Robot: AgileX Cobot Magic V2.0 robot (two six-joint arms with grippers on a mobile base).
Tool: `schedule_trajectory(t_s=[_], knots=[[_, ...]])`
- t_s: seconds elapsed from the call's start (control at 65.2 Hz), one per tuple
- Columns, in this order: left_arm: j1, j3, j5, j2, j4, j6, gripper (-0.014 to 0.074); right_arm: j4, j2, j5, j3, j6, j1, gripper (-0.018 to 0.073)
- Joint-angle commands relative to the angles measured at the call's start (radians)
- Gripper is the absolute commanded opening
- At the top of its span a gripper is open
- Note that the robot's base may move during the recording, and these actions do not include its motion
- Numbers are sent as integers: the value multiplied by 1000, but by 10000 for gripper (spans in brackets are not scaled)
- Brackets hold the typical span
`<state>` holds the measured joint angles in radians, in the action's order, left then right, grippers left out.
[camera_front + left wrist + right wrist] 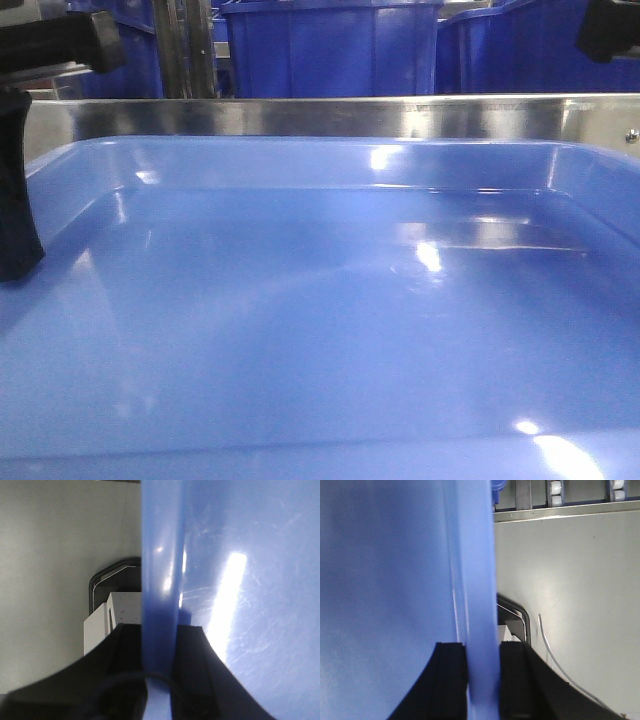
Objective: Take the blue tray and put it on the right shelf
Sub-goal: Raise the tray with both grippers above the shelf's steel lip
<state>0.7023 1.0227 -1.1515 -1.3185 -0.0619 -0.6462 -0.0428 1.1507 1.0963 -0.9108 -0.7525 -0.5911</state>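
- blue tray (320, 330) fills the front view; its far rim lies just near of the right shelf (300, 115) lip. cannot tell if it touches.
- left tool (159, 640) is clamped narrow on the tray's left rim.
- right tool (482, 652) is pinched on the tray's right rim.
- dark-blue bins (330, 50) stand far behind the lip.

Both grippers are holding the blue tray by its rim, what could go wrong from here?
The left gripper and right gripper pinch the blue tray only by its thin glossy rim, so it could slip or tilt. Its far wall sits close to the front lip of the steel shelf and might catch there. Pushed too deep, it could hit the dark-blue bins behind.
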Motion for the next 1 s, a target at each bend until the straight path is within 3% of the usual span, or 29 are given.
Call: schedule_trajectory(t_s=[0.0,0.338,0.46,0.736,0.982], knots=[[10,24,-25,25,6,-2,-48,-16,-23,-41,-29,-12,1,194],[10,44,16,25,28,-2,-48,-15,-24,-20,-55,-12,1,194],[10,97,36,40,35,-2,-48,-26,-25,16,-131,11,1,194],[-7,274,42,30,129,2,-48,-34,9,29,-347,74,2,194],[-95,475,84,-106,129,121,-48,-35,193,27,-599,147,52,194]])
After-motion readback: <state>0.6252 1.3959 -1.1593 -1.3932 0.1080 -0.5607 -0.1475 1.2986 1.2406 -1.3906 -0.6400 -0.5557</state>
